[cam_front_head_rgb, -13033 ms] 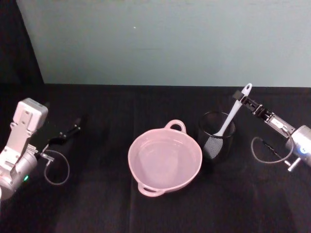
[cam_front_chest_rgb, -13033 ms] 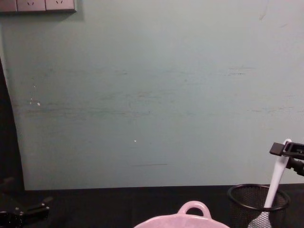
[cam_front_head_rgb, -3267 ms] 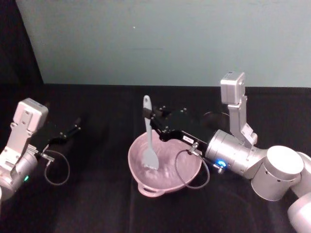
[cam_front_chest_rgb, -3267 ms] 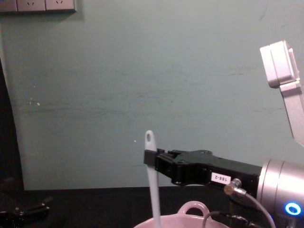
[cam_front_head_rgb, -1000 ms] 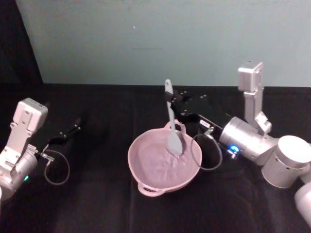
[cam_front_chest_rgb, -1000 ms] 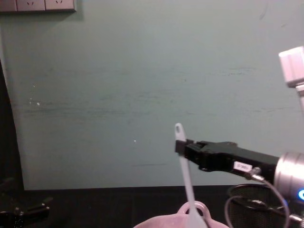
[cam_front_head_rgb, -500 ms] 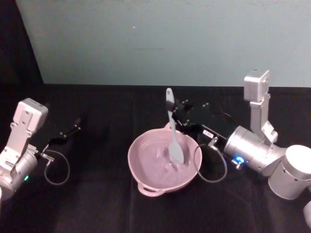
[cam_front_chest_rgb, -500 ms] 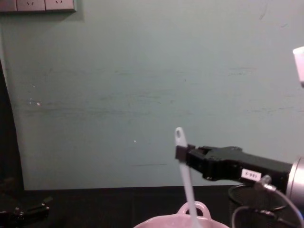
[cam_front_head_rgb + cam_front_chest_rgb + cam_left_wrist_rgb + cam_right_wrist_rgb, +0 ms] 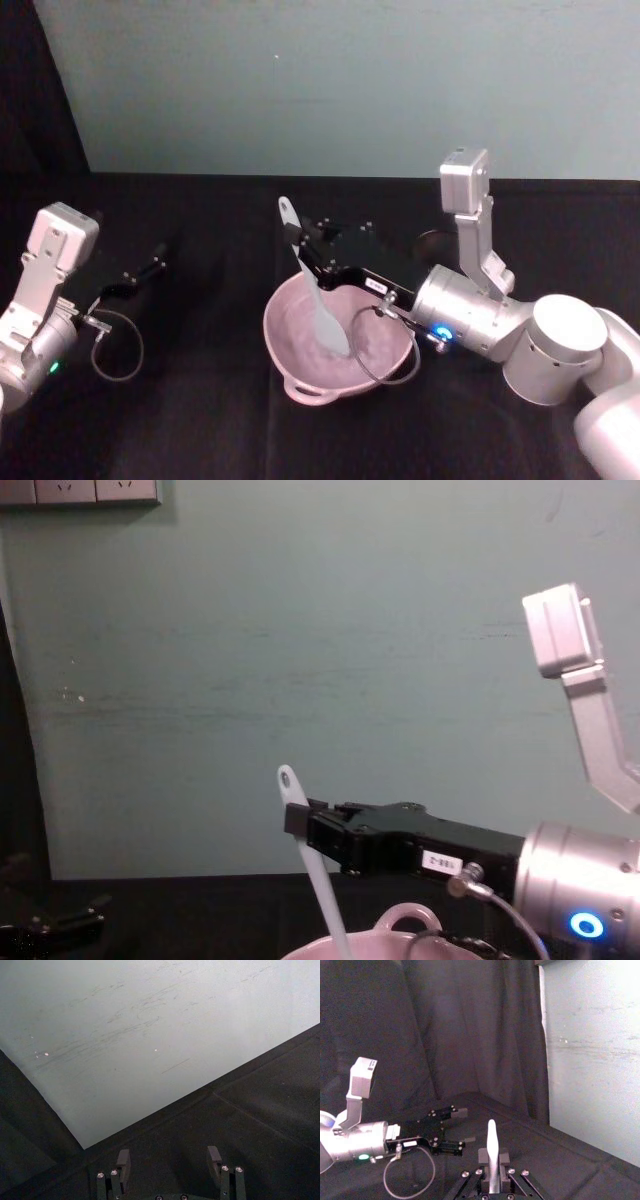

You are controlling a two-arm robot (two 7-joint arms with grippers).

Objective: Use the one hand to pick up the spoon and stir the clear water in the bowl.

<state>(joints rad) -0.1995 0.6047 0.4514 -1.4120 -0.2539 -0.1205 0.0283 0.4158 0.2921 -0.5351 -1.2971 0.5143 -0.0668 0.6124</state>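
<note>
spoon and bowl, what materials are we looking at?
The spoon: likely plastic, matte white, thin and one-piece, held by the right gripper with its head down in the bowl. That bowl: pale pink, smooth with a soft sheen and a moulded loop handle; plastic or glazed ceramic, can't tell which. The left gripper sits idle at far left.

Pale teal wall [image 9: 300,630] behind black-draped table [image 9: 200,420].

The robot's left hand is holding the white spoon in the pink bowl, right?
Not quite: it is the right gripper, not the left one. The head view shows it shut on the white spoon, whose head is down in the pink bowl. The left gripper sits open off to the side, holding nothing.
</note>
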